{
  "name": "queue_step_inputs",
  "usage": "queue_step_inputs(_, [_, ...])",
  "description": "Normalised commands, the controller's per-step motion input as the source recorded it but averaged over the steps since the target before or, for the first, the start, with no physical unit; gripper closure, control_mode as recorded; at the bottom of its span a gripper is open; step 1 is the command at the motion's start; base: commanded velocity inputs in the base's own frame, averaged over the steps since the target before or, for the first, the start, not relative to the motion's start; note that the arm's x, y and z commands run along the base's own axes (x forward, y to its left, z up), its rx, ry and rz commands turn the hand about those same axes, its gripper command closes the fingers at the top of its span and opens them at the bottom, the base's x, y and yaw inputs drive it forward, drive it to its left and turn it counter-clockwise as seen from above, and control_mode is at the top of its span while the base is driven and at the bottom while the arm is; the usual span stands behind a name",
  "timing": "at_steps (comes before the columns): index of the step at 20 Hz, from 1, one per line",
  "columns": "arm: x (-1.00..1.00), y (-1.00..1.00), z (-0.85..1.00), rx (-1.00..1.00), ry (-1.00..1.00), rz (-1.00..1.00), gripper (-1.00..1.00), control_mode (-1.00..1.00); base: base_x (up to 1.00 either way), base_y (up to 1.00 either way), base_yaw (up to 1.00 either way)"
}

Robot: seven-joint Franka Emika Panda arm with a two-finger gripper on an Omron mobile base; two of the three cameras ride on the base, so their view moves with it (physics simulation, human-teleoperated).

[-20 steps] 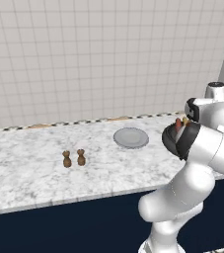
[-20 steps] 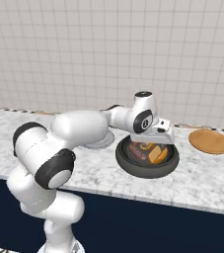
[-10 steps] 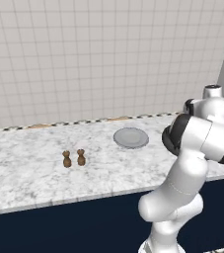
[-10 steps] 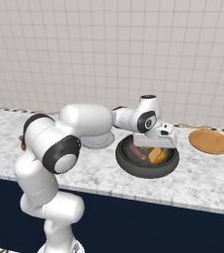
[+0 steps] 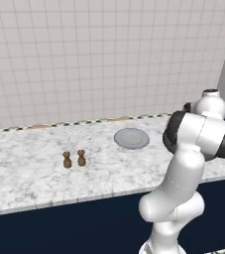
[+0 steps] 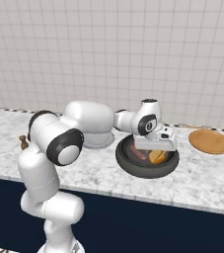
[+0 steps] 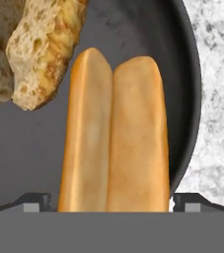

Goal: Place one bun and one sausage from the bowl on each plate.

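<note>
A split orange-yellow bun (image 7: 113, 133) lies in the dark bowl (image 7: 185, 74) in the hand view. My gripper (image 7: 112, 202) is open right over it, one fingertip (image 7: 34, 201) on each side of the bun's near end. Beside it, a rough-crusted tan bready piece (image 7: 44, 44) rests in the bowl. In the right base view the gripper (image 6: 155, 149) hangs low inside the bowl (image 6: 128, 165), above the bun (image 6: 158, 157) and a reddish-brown sausage (image 6: 139, 154). The orange-brown plate (image 6: 209, 142) sits to the right of the bowl, the light grey plate (image 5: 131, 138) to its left.
Two small brown shakers (image 5: 74, 159) stand on the marble counter (image 5: 29, 173), left of the grey plate. The tiled wall runs close behind. My own arm (image 6: 91, 118) stretches across the grey plate and hides part of it in the right base view.
The hand has come down lower into the bowl, over the bun, and the arm's elbow has swung. The jaws have stayed open.
</note>
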Motion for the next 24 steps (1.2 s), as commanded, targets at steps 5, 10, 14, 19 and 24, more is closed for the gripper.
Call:
queue_step_inputs(5, [0.0,0.0,0.0,0.0,0.0,0.0,-1.0,-1.0,0.0,0.0,0.0])
queue_step_inputs(10, [0.0,0.0,0.0,0.0,0.0,0.0,1.0,-1.0,0.0,0.0,0.0])
queue_step_inputs(14, [0.0,0.0,0.0,0.0,0.0,0.0,1.0,-1.0,0.0,0.0,0.0])
queue_step_inputs(19, [-0.14,-0.02,0.19,0.0,0.0,0.0,1.0,-1.0,0.0,0.0,0.0])
queue_step_inputs(24, [-0.47,0.37,0.75,0.0,-0.07,0.0,1.0,-1.0,0.0,0.0,0.0])
